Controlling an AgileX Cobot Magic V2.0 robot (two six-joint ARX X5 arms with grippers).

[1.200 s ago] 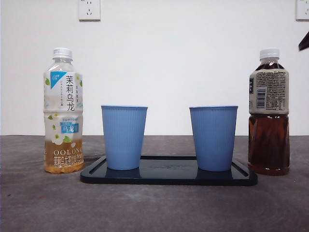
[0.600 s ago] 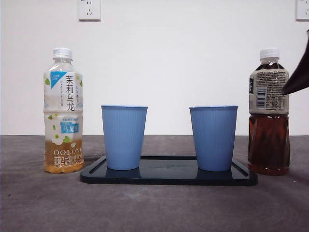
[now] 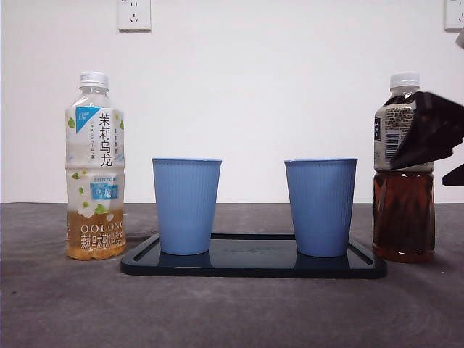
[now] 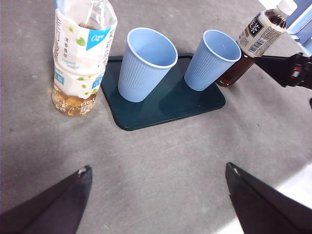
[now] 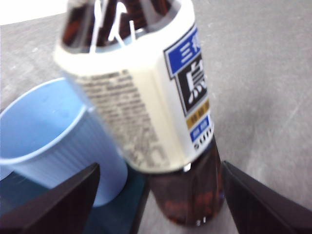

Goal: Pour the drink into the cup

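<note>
Right gripper (image 5: 156, 195) open and nearing the dark tea bottle (image 3: 403, 181), not yet closed on it.

The dark tea bottle stands upright on the grey table (image 3: 232, 312), just ahead of the right gripper's spread jaws at label height; whether either jaw touches it cannot be told. Just beyond the bottle, on the side away from this gripper, a blue cup (image 3: 320, 206) sits on the dark tray (image 3: 254, 264), with a second blue cup (image 3: 186, 205) farther along. The oolong bottle (image 3: 96, 167) stands past the tray's far end. The left gripper (image 4: 156, 195) hangs above the table, jaws wide, holding nothing, with the cups and both bottles ahead of it.
</note>
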